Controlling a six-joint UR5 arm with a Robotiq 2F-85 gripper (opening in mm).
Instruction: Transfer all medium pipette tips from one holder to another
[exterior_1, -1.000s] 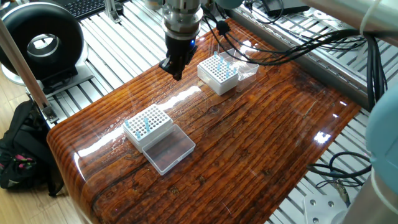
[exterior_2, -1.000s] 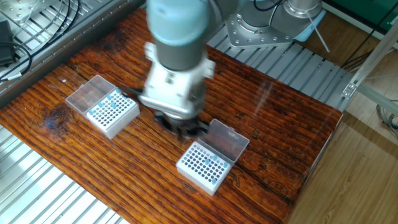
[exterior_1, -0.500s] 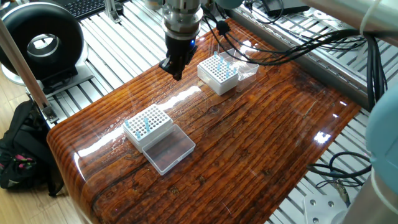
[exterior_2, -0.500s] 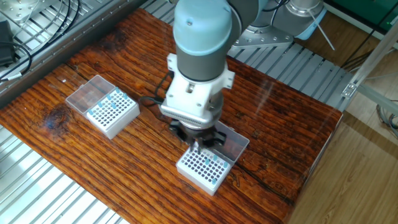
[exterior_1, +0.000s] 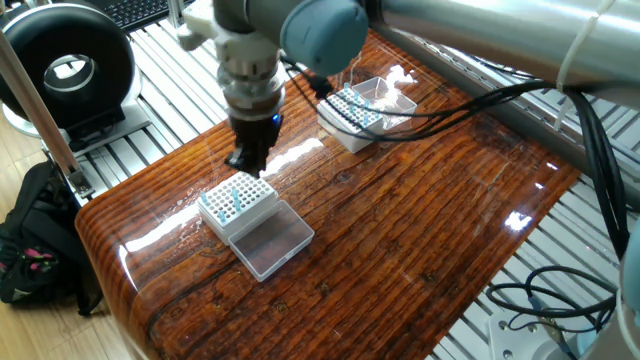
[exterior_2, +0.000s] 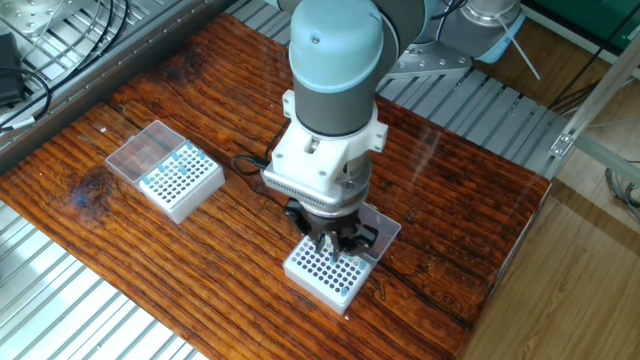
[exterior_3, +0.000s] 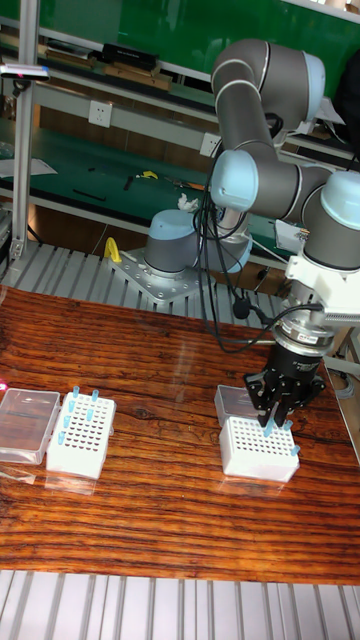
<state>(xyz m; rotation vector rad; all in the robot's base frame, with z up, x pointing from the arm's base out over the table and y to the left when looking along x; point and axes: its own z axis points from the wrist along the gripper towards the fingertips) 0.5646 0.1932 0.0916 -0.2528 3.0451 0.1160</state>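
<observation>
- Near edge of the table (exterior_1: 420, 260): the near holder (exterior_1: 250, 196), a white grid block, has its clear lid (exterior_1: 272, 240) lying open against its front side. A few medium pipette tips (exterior_1: 234, 201) stand in it, pale blue; most holes look bare.
- Directly over that block is the gripper (exterior_1: 250, 163). A second ago it hung mid-table, closer to the far holder; half a second ago it was already arriving here. Now it sits low over the grid's back rows, pointing straight down.
- Fingers look drawn close, but you cannot tell from any view whether they pinch a tip or are merely narrow. The tall fixed view shows blue right at the fingertips, which could be a carried tip or ones standing behind.
- Farther back: the far holder (exterior_1: 350, 115), its lid also open, keeps its own small cluster of tips along one side, untouched by the arm.
- Reading: the crossing is finished and a placement or pick at the near holder is probably in hand. Tips remain in both holders, so the transfer is only partway.
</observation>
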